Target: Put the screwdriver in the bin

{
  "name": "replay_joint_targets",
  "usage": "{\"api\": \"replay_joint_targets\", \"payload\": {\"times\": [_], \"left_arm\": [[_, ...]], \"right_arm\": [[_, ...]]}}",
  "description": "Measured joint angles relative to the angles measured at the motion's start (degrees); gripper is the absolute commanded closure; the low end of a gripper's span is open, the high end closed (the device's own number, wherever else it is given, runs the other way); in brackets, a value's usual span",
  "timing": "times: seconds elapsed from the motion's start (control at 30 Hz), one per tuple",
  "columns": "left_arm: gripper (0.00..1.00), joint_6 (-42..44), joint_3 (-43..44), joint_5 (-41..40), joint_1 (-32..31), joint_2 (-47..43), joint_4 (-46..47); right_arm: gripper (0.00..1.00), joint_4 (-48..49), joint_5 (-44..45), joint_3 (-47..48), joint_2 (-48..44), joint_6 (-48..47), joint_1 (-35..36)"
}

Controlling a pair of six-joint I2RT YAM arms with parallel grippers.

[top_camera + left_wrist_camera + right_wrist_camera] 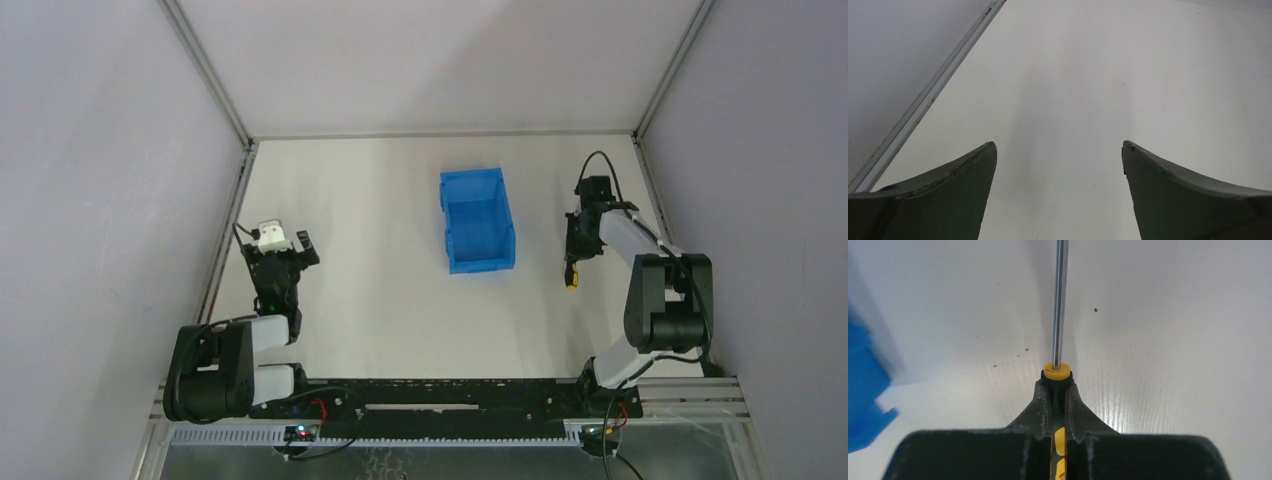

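yellow-and-black screwdriver (1057, 371) is seen clamped in the right gripper (1056, 390) near the bin (480, 262); fingers of the left gripper (1059, 146) are spread apart. a lift and carry over the bin's walls are called for next.

The screwdriver (1059, 330) has a shiny, smooth metal shaft and a black and yellow plastic handle. The bin (482, 262) looks like smooth blue plastic. The surface (1128, 75) is matt white.
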Motion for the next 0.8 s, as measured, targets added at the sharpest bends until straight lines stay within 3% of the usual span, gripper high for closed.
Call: {"api": "replay_joint_targets", "payload": {"times": [0.47,0.8], "left_arm": [[0.0,0.0,0.0,0.0,0.0,0.0,0.0],[0.0,0.0,0.0,0.0,0.0,0.0,0.0]], "right_arm": [[1.0,-13.9,-0.8,19.6,-10.2,3.3,1.6],[1.0,-16.0,-8.1,28.5,-6.5,9.3,19.6]]}}
